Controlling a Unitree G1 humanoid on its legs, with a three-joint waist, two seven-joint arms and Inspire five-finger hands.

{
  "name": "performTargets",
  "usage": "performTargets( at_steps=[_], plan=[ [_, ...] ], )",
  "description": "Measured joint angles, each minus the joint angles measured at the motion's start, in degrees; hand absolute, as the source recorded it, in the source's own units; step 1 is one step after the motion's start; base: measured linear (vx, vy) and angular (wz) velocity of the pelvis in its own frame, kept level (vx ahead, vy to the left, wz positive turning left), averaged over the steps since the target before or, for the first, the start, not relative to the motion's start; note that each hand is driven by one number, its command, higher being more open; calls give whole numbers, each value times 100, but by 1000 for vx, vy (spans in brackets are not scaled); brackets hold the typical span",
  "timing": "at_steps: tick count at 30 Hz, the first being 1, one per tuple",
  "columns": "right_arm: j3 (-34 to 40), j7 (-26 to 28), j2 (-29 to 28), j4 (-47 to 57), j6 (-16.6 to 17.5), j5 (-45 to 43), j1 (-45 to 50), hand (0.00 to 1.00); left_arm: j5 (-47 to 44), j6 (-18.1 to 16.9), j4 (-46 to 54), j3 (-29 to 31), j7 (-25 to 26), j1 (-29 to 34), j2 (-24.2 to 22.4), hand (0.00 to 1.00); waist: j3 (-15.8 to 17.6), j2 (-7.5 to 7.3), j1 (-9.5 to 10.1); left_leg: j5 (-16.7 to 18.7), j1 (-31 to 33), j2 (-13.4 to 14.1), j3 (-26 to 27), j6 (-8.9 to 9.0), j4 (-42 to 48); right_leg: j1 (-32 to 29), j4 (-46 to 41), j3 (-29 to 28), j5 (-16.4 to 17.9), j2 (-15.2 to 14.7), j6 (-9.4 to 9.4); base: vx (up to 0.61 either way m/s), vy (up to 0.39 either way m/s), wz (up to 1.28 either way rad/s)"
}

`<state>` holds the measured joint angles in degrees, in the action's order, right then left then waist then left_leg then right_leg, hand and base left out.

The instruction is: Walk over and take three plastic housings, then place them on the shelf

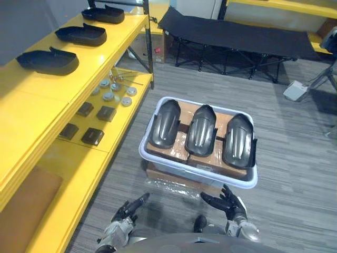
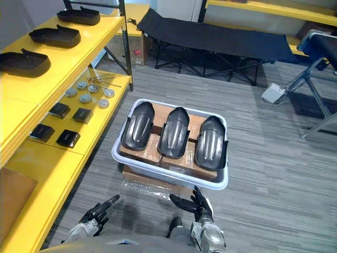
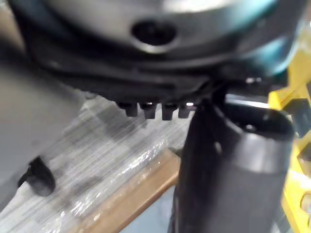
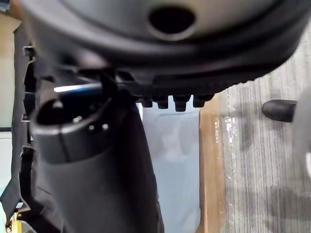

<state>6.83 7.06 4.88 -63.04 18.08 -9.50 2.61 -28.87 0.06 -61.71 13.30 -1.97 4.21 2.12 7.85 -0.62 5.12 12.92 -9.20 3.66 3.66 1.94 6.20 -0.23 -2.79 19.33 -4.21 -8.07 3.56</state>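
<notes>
Ahead of both hands, three dark housings [image 1: 201, 128] lie side by side, domed side up, on brown cartons [image 1: 210, 159] inside a pale bin [image 2: 168, 173]. The bin rests on a flat, film-wrapped board [image 1: 167, 183] on the floor. Left hand [image 1: 129, 208] and right hand [image 1: 227, 200] hang low, short of the bin's near wall, touching nothing. The left hand's fingers are stretched forward. The right hand's are spread wide, thumb apart. Both are empty.

Step in hand, as judged: the approach is about finished and the first pick is not yet begun, since all three housings sit in the bin.

Next move, as judged: reach over the near wall and close on one housing, probably the one nearest a hand. The smooth, curved surface may call for a grip across its edges or a two-handed lift.

Off to the left hand's side runs a yellow shelf [image 1: 31, 113], the goal. Its top board already carries three similar housings [image 1: 47, 60], with bare board nearer the left hand. Its lower board holds metal discs [image 1: 108, 96] and small black blocks [image 1: 93, 136]. Beyond the bin, farther from the hands, a black folding cot [image 1: 237, 34] stands on grey striped carpet [image 1: 295, 158].
</notes>
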Motion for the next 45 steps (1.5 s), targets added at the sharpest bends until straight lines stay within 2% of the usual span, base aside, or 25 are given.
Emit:
performTargets(
  at_steps=[1,3,5,13,18,21,24,27,31,33,34,36,37,38,41,45],
  plan=[
    [-115,16,19,32,-37,14,19,100,-2,-7,-29,111,2,80,12,100,-31,11,25,-20,-25,1,98,7,-23,66,174,-107,-76,39,22,102,-24,-47],
    [-538,255,-43,256,-128,161,102,100,-18,-5,-176,433,80,164,141,100,-68,-199,7,-9,31,-65,233,-5,-27,190,714,-219,-351,105,74,68,7,-32],
    [-750,458,-63,259,-229,254,137,100,19,-17,-204,590,112,226,167,100,-31,-261,-21,2,26,-99,292,-7,-23,170,734,-252,-376,92,96,12,27,-16],
    [-988,758,41,430,-285,497,334,100,32,-208,-310,731,170,198,97,100,-3,-223,-93,35,47,-136,275,-12,-8,162,766,-224,-384,26,112,-4,7,0],
    [-1198,802,89,508,-62,701,327,100,36,-282,-309,697,166,188,77,100,18,-193,-154,52,56,-121,249,16,-33,154,771,-198,-392,25,123,-36,-13,2],
    [-1329,996,137,586,248,863,335,100,45,-302,-307,688,174,187,63,100,59,-160,-198,63,64,-108,257,35,-37,135,773,-203,-401,33,137,-45,-17,-3],
    [-2052,1203,355,1477,297,866,595,100,203,-306,-299,673,221,167,63,100,80,-137,-219,65,72,-88,270,38,-42,117,775,-220,-401,52,136,-20,-11,-2],
    [-2717,1509,520,2983,295,844,1052,100,238,-349,-298,566,321,161,110,100,93,-161,-228,72,78,-58,298,49,-45,88,775,-247,-400,87,136,-2,-14,-6],
    [-3144,1725,656,4857,204,403,1208,100,247,-356,-299,498,333,161,194,100,107,-239,-246,72,76,-41,390,49,-44,33,774,-352,-407,119,130,-1,-5,-11],
    [-3073,1569,642,5907,33,-27,1187,100,248,-383,-299,498,332,167,231,100,99,-251,-253,72,63,-48,412,49,-37,32,774,-393,-410,121,133,-4,1,-9],
    [-2934,1293,608,6510,-116,-190,1076,100,248,-433,-294,497,332,184,233,100,92,-262,-254,71,56,-56,429,49,-28,31,774,-402,-413,128,137,-13,-5,-7],
    [-2565,889,531,6946,-441,-329,827,100,248,-568,-283,467,340,235,236,100,83,-272,-266,71,44,-77,451,48,-10,33,773,-431,-419,131,145,-16,-5,-7],
    [-2348,661,522,6981,-649,-321,658,100,252,-660,-251,424,351,274,237,100,80,-276,-272,71,41,-91,462,48,10,37,773,-443,-422,121,149,-22,6,-7],
    [-1941,233,527,6887,-1019,-259,508,100,256,-814,-123,270,426,349,241,100,55,-316,-248,71,54,-110,495,48,71,44,773,-474,-430,104,157,-23,9,-6],
    [-992,-356,631,6334,-1518,-255,454,100,271,-1063,327,-32,499,536,231,100,53,-327,-236,73,78,-131,537,46,92,23,770,-487,-441,82,159,-16,5,-3],
    [118,-971,887,5784,-1689,-264,396,100,274,-1143,928,-286,505,542,237,100,204,-269,-286,116,321,-136,565,-20,192,-200,739,-535,-523,72,131,-42,-2,-7]
  ],
)
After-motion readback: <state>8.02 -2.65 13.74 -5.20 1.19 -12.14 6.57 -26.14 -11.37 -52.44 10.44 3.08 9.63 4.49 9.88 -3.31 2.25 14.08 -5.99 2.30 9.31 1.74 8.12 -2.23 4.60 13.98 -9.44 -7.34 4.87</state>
